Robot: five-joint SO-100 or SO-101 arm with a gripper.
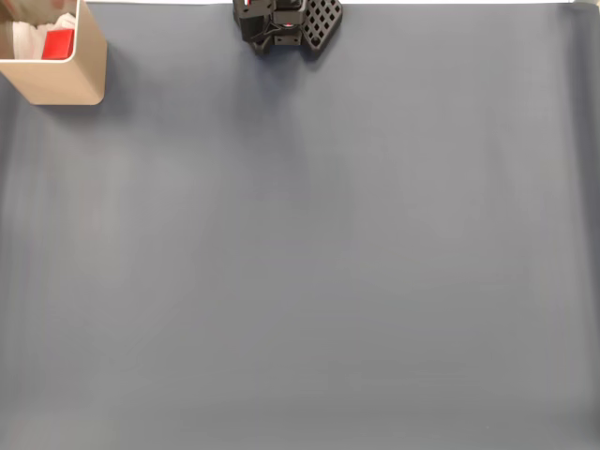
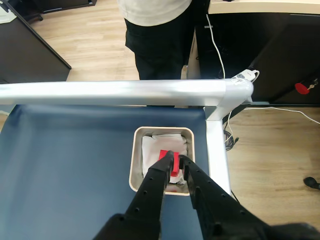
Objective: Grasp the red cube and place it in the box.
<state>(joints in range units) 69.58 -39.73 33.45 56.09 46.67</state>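
The red cube lies inside the tan box, on the white material, at the top left corner of the fixed view. In the wrist view the box stands near the table's right rail, and the cube shows past the fingertips. My gripper is well short of the box and holds nothing. Its black fingers stand close together with a narrow slit between the tips. In the fixed view the gripper sits folded back at the top centre, far from the box.
A blue-grey mat covers the table. A silver rail runs along the far edge and down the right side. A person in dark trousers stands behind the rail. Cables lie on the wooden floor.
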